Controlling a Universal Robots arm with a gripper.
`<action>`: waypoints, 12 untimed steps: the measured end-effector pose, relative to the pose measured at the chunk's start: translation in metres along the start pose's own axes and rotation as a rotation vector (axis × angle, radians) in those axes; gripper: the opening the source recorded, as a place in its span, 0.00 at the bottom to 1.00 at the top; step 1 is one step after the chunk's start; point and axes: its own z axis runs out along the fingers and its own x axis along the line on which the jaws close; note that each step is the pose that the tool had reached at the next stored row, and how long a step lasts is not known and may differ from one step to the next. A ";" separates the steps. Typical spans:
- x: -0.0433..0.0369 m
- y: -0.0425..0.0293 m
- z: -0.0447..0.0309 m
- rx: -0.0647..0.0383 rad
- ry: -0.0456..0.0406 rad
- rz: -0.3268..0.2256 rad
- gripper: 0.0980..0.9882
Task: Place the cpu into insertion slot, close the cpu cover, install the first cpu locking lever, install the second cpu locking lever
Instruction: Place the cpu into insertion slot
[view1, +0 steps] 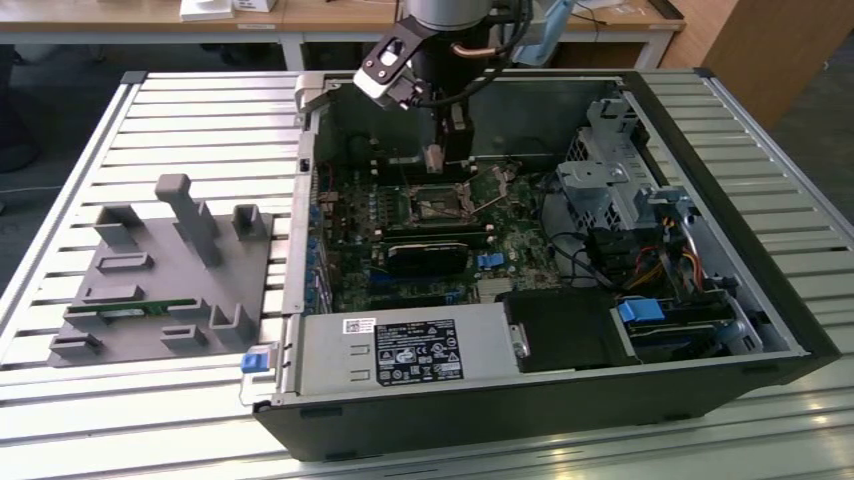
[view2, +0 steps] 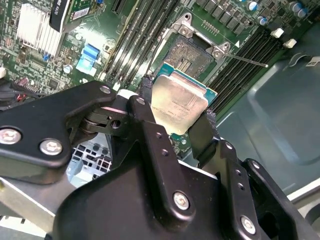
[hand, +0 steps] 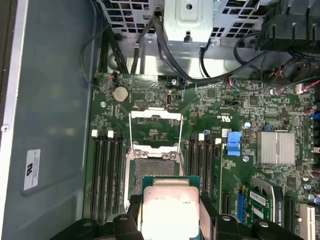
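The exterior view gives what my wrist cameras cannot: the whole black computer case (view1: 561, 410) lying open on a slatted metal bench (view1: 200, 110), a grey moulded fixture (view1: 160, 280) with upright posts close beside it on the exterior view's left, and my arm reaching down inside the case so that my gripper (view1: 447, 150) hangs above the green motherboard (view1: 400, 290).

Both wrist views bring the grasp close. My gripper (view2: 177, 100) is clamped on the cpu (view2: 180, 107), one matte black finger (view2: 145, 117) on each of two opposite edges. The cpu is a flat square with a dull silver metal top and a thin green border.

In the first wrist view the cpu (hand: 170, 212) sits between my fingers (hand: 207, 220), raised clear of the board and just beside the insertion slot (hand: 152, 167), overlapping its near rim. The slot is a square with a dark speckled centre, flanked by long black memory slots (hand: 107, 170). The cpu cover (hand: 155, 115), a thin silvery frame, stands flipped open on the slot's far side. A finned silver heat sink (hand: 276, 147) and a blue connector (hand: 233, 142) lie off to one side
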 end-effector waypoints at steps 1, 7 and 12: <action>0.0000 -0.0001 0.0006 0.000 -0.0001 0.002 0.49; 0.0000 -0.0003 0.0031 0.000 -0.0003 0.003 0.49; -0.0001 -0.0004 0.0047 0.000 -0.0002 0.003 0.49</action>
